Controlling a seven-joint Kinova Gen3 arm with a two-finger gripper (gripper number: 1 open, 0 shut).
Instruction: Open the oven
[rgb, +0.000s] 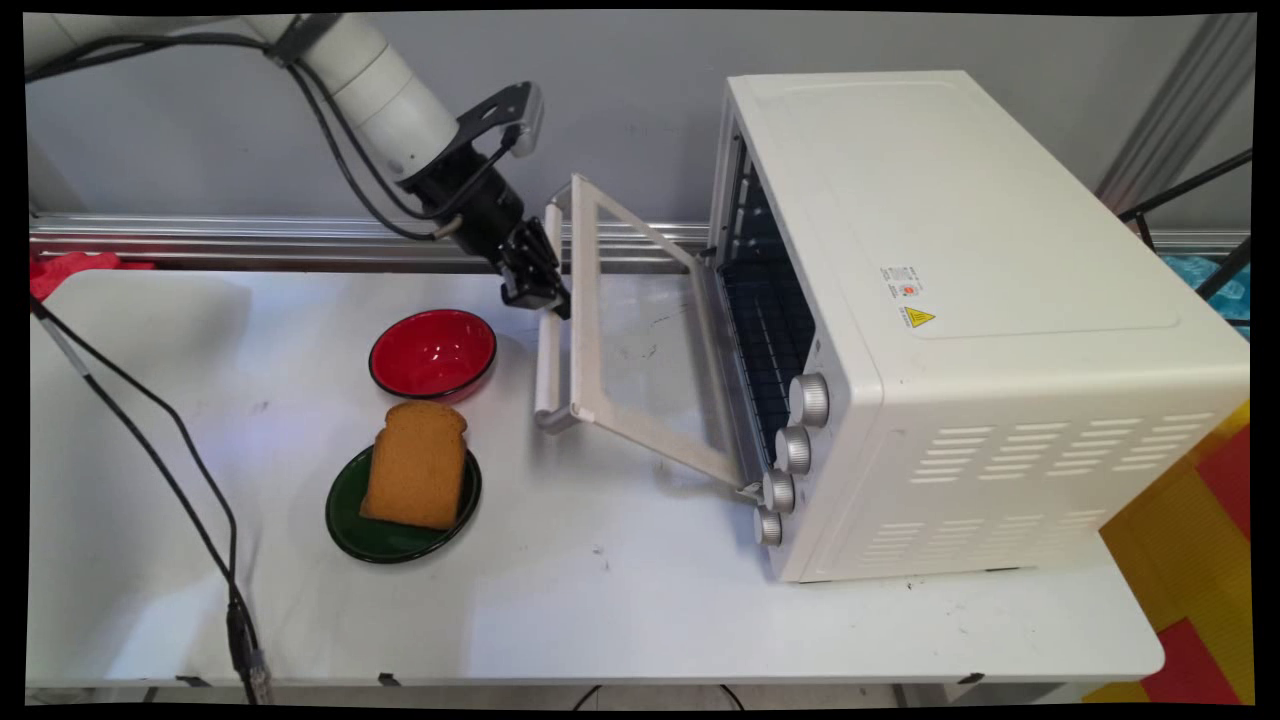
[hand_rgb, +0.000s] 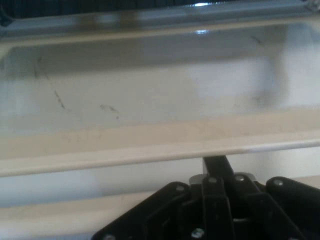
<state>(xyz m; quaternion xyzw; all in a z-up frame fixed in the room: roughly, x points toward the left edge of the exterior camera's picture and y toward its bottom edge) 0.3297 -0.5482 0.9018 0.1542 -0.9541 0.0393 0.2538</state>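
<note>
Claw (rgb: 543, 290) at handle (rgb: 548, 330) of toaster oven's (rgb: 980, 330) half-open door (rgb: 625, 340); grip state unclear. Red bowl (rgb: 433, 352), toast (rgb: 416, 464) on green plate (rgb: 385, 535) nearby on counter (rgb: 650, 600).

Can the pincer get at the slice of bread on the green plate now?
Probably yes: the pincer is at the oven door handle, and the bread lies uncovered on the green plate, nothing above it.
</note>
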